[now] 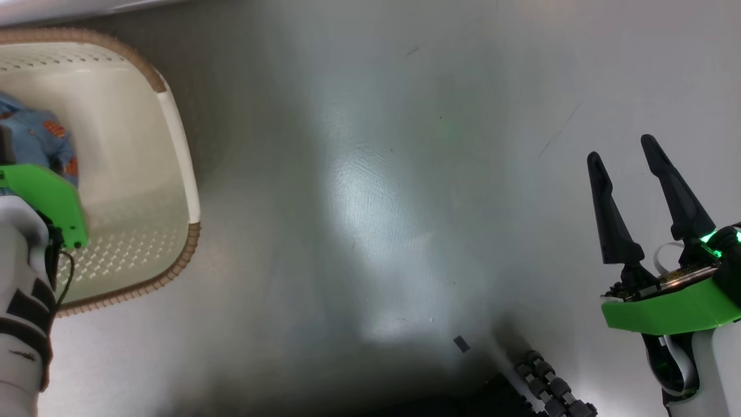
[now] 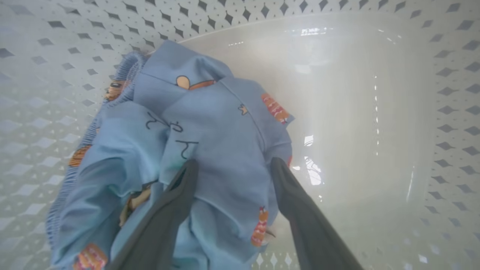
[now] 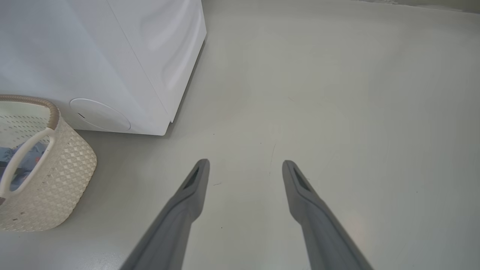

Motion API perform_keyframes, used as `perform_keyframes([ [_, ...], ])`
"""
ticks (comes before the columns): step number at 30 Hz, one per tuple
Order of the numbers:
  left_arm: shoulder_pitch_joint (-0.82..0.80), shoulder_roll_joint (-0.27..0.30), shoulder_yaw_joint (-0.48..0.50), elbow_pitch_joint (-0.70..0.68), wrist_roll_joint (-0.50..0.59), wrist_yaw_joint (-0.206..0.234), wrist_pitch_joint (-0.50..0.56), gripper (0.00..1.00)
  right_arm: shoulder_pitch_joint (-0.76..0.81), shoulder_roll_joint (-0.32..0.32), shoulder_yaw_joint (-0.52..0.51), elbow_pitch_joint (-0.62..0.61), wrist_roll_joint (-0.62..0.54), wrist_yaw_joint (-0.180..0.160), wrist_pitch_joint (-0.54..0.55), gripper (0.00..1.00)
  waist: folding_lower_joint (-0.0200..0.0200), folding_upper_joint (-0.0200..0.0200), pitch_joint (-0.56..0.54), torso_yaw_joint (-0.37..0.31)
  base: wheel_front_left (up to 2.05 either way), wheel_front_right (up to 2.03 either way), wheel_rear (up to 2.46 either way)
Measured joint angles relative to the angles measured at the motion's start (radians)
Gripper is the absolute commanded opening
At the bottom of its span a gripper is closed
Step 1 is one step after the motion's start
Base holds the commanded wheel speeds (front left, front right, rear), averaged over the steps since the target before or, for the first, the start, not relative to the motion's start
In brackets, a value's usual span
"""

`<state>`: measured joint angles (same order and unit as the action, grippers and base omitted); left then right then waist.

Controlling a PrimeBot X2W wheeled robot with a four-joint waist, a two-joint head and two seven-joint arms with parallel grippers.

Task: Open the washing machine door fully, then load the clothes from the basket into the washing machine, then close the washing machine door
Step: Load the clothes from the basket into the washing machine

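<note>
- My left gripper (image 2: 234,164) wide, astride the clothes (image 2: 210,120) in the basket (image 2: 442,112), nothing gripped.
- Risk: a shallow pinch catches one fold and the bundle slips.
- My right gripper (image 3: 245,165) wide, empty.

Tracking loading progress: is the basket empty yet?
Not empty. A blue bundle of clothes lies inside the basket, with the open left gripper straddling a fold of it.

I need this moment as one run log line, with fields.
step: load clothes, grasp not yet closed | left gripper: open, fingers straddling clothes in basket | right gripper: open, empty, above floor
</note>
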<state>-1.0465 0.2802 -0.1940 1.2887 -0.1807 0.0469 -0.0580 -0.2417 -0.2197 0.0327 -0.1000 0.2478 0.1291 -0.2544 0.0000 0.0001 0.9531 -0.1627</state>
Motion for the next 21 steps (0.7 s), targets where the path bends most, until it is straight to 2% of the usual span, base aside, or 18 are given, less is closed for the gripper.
perform_keyframes([
  [17, -0.021, 0.044, -0.001, 0.002, -0.029, 0.010, 0.023, 1.00, 0.002, -0.006, -0.001, -0.035, -0.002, 0.000, 0.000, 1.00, 0.0000, 0.0000, 0.047, -0.007, 0.00, 0.00, 0.00],
  [18, -0.021, 0.044, -0.001, 0.002, -0.031, 0.010, 0.024, 0.44, 0.002, -0.006, 0.000, -0.035, -0.002, 0.000, 0.000, 1.00, 0.0000, 0.0000, 0.048, -0.007, 0.00, 0.00, 0.00],
  [19, -0.021, 0.044, 0.000, 0.002, -0.036, 0.010, 0.025, 0.00, 0.002, -0.006, 0.001, -0.035, -0.002, 0.000, 0.000, 1.00, 0.0000, 0.0000, 0.048, -0.007, 0.00, 0.00, 0.00],
  [21, -0.021, 0.044, 0.004, 0.003, -0.044, 0.009, 0.029, 0.00, 0.002, -0.007, 0.003, -0.035, -0.003, 0.000, 0.000, 1.00, 0.0000, 0.0000, 0.048, -0.007, 0.00, 0.00, 0.00],
])
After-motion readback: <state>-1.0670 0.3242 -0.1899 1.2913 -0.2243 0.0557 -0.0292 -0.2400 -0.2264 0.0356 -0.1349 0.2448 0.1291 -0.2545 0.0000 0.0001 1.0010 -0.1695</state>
